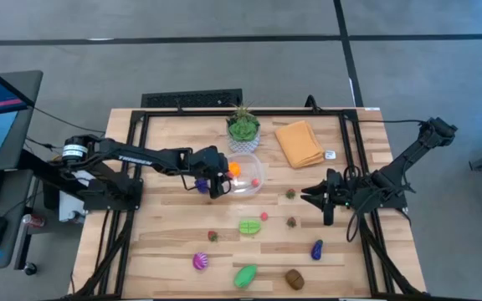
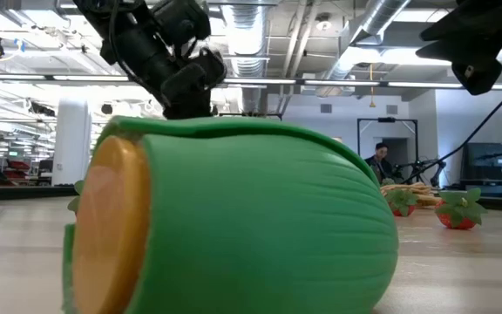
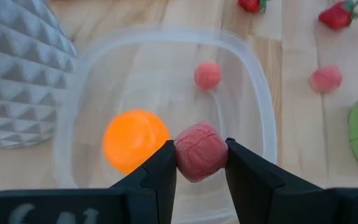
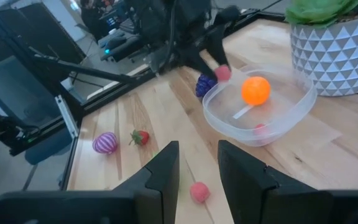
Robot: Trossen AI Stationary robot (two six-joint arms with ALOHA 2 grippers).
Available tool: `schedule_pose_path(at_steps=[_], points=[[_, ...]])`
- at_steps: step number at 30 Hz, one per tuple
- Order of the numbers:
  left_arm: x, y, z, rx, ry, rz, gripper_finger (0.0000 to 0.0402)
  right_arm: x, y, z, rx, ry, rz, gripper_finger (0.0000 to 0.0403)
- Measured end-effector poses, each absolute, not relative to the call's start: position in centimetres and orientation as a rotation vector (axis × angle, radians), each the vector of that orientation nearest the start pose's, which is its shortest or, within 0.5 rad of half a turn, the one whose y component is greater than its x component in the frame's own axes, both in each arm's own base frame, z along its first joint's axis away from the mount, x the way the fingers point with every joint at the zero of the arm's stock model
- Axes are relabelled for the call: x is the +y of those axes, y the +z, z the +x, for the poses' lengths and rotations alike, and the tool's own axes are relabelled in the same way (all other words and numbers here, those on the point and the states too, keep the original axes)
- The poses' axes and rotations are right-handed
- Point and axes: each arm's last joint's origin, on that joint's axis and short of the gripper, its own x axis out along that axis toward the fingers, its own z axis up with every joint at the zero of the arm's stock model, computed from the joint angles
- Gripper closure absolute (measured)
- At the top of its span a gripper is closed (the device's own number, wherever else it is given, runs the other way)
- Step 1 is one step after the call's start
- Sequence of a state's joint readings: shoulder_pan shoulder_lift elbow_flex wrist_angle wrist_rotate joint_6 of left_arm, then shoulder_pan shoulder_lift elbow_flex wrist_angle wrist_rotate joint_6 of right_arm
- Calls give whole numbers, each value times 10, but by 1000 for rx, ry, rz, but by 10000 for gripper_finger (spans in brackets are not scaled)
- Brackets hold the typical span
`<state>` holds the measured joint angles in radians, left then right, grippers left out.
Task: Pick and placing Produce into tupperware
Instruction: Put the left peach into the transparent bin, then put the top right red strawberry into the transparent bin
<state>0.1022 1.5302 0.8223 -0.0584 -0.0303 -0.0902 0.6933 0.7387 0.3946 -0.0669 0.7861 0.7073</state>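
Left wrist view is showing the left gripper point(image 3: 201, 163) clamping a small pink-red toy fruit point(image 3: 201, 151) between its two dark fingers, hanging over the near rim of the clear tupperware point(image 3: 260, 99). Inside the tupperware an orange ball point(image 3: 135, 140) and a small pink piece point(image 3: 208, 74) are lying on the floor of it. The white patterned plant pot point(image 3: 14, 81) is standing just beside the container.

High view is placing the tupperware mid-table, near the potted plant point(image 1: 243, 127) and the folded orange cloth point(image 1: 299, 143). The right gripper point(image 1: 318, 198) is waiting at the right side of the table, fingers partly open, holding nothing. Loose produce is lying toward the front edge: a green half piece point(image 1: 250, 226), a purple striped piece point(image 1: 200, 262), a green oval point(image 1: 245, 275), a brown piece point(image 1: 294, 278), a dark purple eggplant-like piece point(image 1: 316, 248). A purple piece point(image 4: 205, 84) is sitting against the outside of the container, in the right wrist view.
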Motion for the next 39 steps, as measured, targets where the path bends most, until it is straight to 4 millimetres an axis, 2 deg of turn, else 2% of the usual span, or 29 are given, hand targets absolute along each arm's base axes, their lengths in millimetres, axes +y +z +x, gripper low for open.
schedule_pose_path(at_steps=[6,10,22,39], points=[[27,179,310,789,148,-105,291,82,220,135,246,-213,427,269],[28,181,315,778,156,-90,291,81,220,135,244,-220,428,269],[27,177,311,844,154,-43,290,81,220,135,249,-221,418,269],[27,179,313,814,153,-44,215,81,220,135,246,-220,426,269]])
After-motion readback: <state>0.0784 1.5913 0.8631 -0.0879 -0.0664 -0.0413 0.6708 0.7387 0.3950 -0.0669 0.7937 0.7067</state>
